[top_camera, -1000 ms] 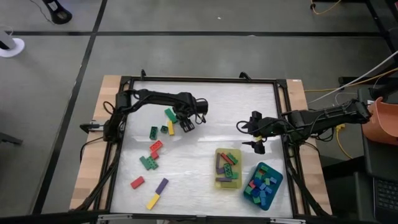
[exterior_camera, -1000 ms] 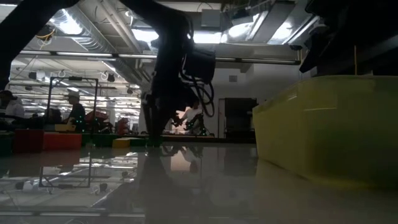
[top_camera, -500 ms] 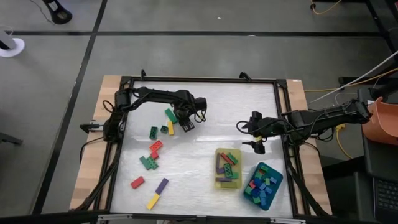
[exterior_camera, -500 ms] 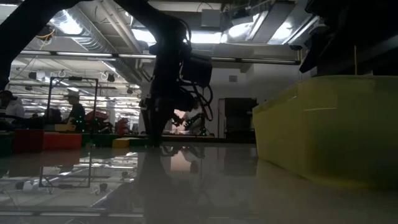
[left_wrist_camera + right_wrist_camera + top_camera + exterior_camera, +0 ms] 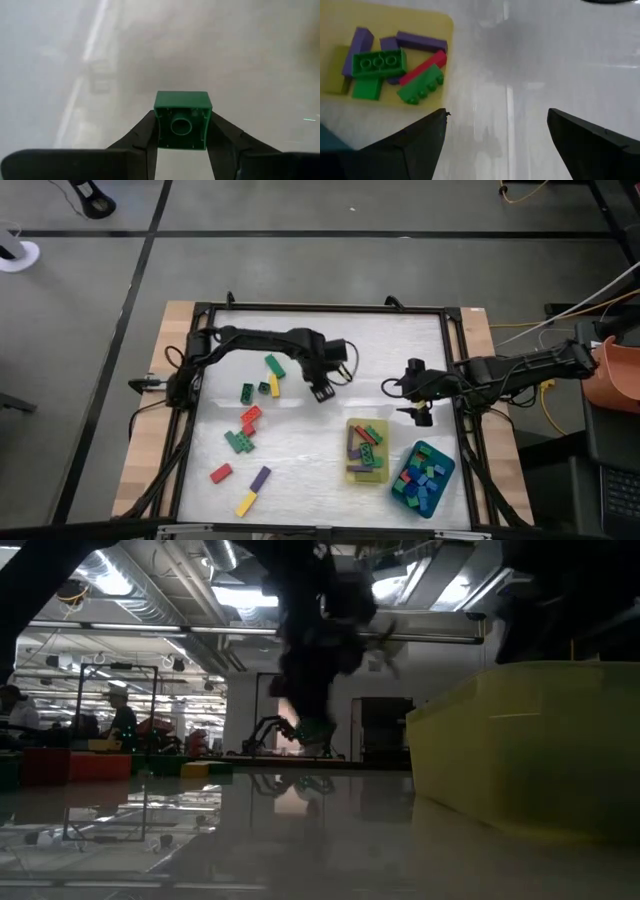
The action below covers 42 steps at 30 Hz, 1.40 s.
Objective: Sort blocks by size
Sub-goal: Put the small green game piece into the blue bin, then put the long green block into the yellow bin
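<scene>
My left gripper (image 5: pixel 322 390) hangs over the middle of the white table, shut on a small green cube block (image 5: pixel 181 119). Loose blocks lie to its left: a green one (image 5: pixel 272 364), a yellow one (image 5: pixel 275 385), red ones (image 5: pixel 250 416) and others nearer the front (image 5: pixel 246 503). My right gripper (image 5: pixel 420 412) stands open above the table near the right edge, its fingers (image 5: pixel 415 140) apart over bare table beside the yellow tray (image 5: pixel 335 115). That tray holds long purple, green and red blocks (image 5: pixel 380 62). My left gripper pinches the green cube by two opposite side walls (image 5: pixel 159 120) between its two fingers. The fingers point steeply down from above. The cube's hollow underside faces the wrist camera. It is lifted clear of the table.
The yellow tray (image 5: pixel 352 442) sits front right of centre. The teal tray (image 5: pixel 443 463) with small blocks is beside it toward the right front corner. A black frame (image 5: pixel 320 308) runs round the table. In the low view the yellow tray's wall (image 5: pixel 520 740) fills the right side.
My left gripper has shut on the green cube among the loose blocks. It has then risen and gone toward the table's right edge with it, tipping to point more steeply down. The cube is now lifted clear.
</scene>
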Each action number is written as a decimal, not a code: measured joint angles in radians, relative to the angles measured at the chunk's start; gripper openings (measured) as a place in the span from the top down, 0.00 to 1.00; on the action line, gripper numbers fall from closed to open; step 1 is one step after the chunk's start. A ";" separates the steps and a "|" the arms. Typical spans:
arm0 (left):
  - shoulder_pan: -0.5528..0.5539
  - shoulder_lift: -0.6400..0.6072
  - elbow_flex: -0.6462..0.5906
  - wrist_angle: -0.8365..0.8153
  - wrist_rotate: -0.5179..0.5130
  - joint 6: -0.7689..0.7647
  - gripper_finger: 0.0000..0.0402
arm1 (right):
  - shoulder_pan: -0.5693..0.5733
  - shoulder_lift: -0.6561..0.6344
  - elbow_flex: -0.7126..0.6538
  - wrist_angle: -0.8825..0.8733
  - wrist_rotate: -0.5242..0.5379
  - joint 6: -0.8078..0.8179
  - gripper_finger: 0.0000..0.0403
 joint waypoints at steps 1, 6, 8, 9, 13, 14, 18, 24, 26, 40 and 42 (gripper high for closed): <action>-0.019 0.000 0.012 0.027 0.027 -0.011 0.72 | 0.000 -0.007 0.000 -0.016 0.003 0.000 0.15; -0.140 0.000 0.030 0.314 0.114 -0.050 0.72 | 0.000 -0.064 0.000 -0.096 0.084 -0.002 0.15; -0.198 0.003 0.024 0.493 0.113 -0.059 0.72 | 0.000 -0.092 0.000 -0.113 0.126 -0.010 0.15; -0.227 0.011 0.023 0.602 0.111 -0.060 0.72 | 0.000 -0.106 0.000 -0.116 0.144 -0.023 0.15; -0.337 0.065 0.017 1.066 0.011 -0.037 0.71 | 0.000 -0.153 0.000 -0.099 0.209 -0.031 0.15; -0.361 0.089 0.017 1.165 -0.009 -0.007 0.71 | 0.000 -0.161 0.000 -0.098 0.227 -0.031 0.15; -0.438 0.183 0.017 1.412 -0.110 0.088 0.71 | 0.000 -0.164 0.000 -0.059 0.274 -0.026 0.15; -0.487 0.358 0.120 1.597 -0.260 0.093 0.70 | 0.000 -0.162 0.000 -0.002 0.220 -0.027 0.15; -0.493 0.428 0.188 1.593 -0.276 0.085 0.71 | 0.000 -0.166 0.000 0.005 0.209 -0.026 0.15; -0.492 0.544 0.331 1.506 -0.272 0.211 0.52 | 0.000 -0.376 0.000 -0.006 0.202 0.056 0.15; -0.490 0.544 0.331 1.510 -0.271 0.208 0.48 | 0.000 -0.406 0.000 -0.006 0.178 0.061 0.15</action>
